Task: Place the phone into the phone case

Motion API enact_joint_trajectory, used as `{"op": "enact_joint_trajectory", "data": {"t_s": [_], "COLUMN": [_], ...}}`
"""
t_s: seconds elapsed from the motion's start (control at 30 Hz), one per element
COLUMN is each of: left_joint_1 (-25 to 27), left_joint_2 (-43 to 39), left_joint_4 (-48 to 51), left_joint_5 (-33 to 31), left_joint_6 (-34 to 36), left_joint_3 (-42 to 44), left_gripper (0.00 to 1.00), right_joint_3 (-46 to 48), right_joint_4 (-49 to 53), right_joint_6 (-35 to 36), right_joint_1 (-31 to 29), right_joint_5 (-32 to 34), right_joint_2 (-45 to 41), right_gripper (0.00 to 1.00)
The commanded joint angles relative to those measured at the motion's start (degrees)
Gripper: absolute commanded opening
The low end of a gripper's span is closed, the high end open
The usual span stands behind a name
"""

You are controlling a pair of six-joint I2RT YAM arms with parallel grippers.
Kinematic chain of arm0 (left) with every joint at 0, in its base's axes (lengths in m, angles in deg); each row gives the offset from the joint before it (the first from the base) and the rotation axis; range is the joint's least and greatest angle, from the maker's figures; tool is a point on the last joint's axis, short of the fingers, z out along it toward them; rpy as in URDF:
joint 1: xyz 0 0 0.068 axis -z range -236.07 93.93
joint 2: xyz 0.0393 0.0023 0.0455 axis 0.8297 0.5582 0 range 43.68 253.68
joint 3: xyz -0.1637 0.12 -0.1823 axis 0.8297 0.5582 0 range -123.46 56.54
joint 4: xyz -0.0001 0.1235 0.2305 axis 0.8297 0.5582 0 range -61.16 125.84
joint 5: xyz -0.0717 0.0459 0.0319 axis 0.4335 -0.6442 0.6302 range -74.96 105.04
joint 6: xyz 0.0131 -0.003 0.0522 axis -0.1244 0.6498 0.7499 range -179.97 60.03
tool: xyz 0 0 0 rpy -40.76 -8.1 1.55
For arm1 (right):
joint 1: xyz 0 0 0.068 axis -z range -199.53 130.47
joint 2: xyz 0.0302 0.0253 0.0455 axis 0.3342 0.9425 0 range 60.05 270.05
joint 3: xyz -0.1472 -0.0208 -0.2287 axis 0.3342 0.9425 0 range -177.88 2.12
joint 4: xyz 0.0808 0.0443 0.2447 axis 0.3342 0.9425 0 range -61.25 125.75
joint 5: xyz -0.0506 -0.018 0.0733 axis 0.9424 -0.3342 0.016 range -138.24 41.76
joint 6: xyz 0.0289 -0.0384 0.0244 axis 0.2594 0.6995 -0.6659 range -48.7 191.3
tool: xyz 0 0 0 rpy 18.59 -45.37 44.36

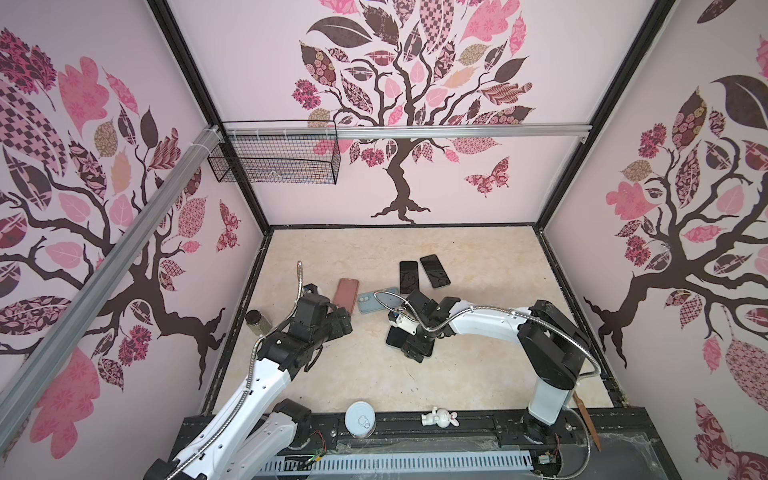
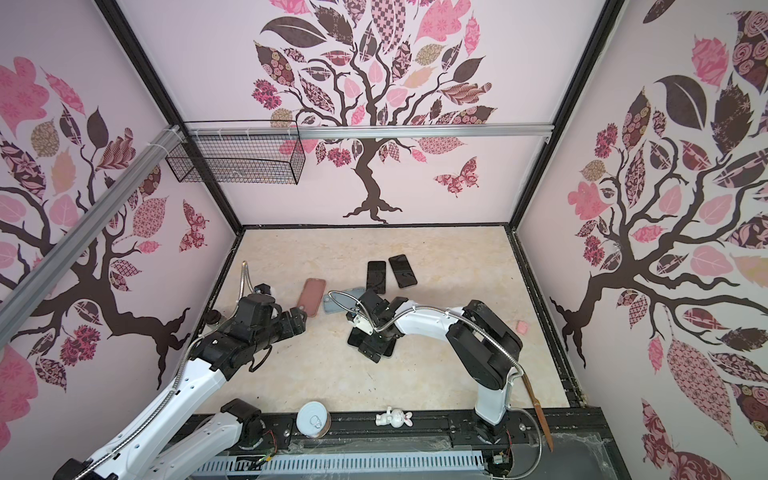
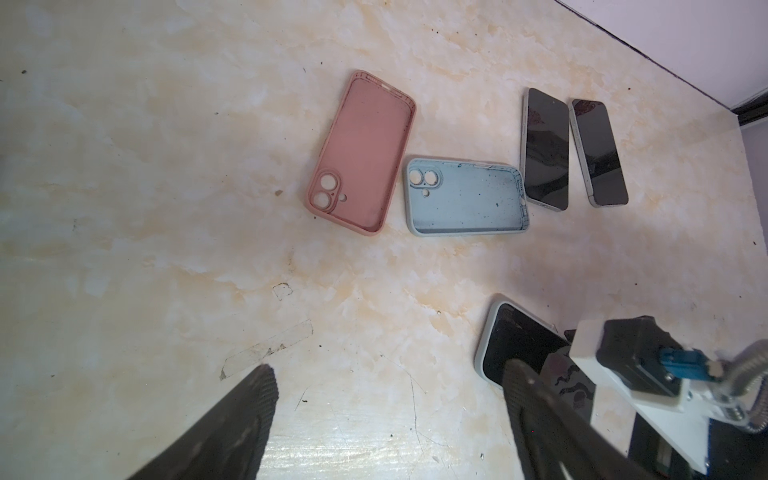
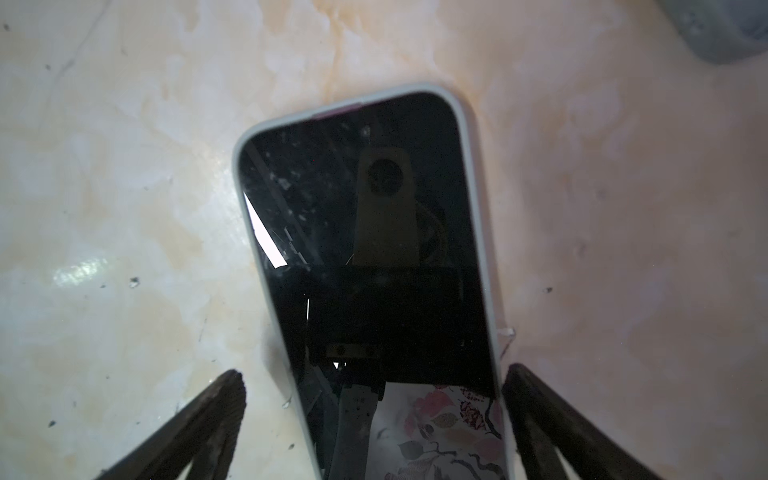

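Observation:
A black phone sitting in a pale grey case (image 4: 365, 232) lies flat on the marble-patterned table. My right gripper (image 4: 375, 374) stands open over its near end, one finger close beside the case's edge and the other well clear; in a top view that gripper (image 1: 413, 347) covers most of the cased phone (image 1: 394, 337). An empty pink case (image 3: 361, 153) and an empty blue case (image 3: 467, 197) lie open side up. Two bare black phones (image 3: 544, 149) (image 3: 598, 153) lie side by side behind them. My left gripper (image 3: 390, 368) hangs open over bare table, nothing between its fingers.
A tin can (image 1: 360, 419) and a white rabbit figurine (image 1: 440, 417) stand at the front rail. A dark-lidded jar (image 1: 254, 320) is by the left wall, a small pink object (image 2: 520, 327) by the right wall. A wire basket (image 1: 274, 158) hangs on the back wall.

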Motion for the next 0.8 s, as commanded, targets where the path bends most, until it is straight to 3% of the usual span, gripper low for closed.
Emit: {"op": "enact_joint_trajectory", "data": {"t_s": [0.0, 0.47, 0.77], "left_joint_1": [-0.24, -0.46, -0.55], "left_joint_2": [-0.57, 0.12, 1.54], "left_joint_4": [-0.34, -2.48, -3.49], "left_joint_5": [-0.27, 1.80, 3.78], "left_joint_6": [-0.36, -0.50, -0.80], "left_joint_3": [0.33, 0.70, 0.77], "left_gripper": [0.89, 0.88, 0.87], "right_joint_3": [-1.43, -2.90, -0.47], "right_joint_4": [3.01, 4.22, 0.23], "right_joint_6": [0.83, -0.18, -8.04], "right_joint_1": [-0.51, -0.70, -0.56], "right_joint_5": [3.23, 4.98, 3.19], "right_joint_2": [2.16, 6.74, 3.48], "right_gripper": [0.99, 0.84, 0.60]}}
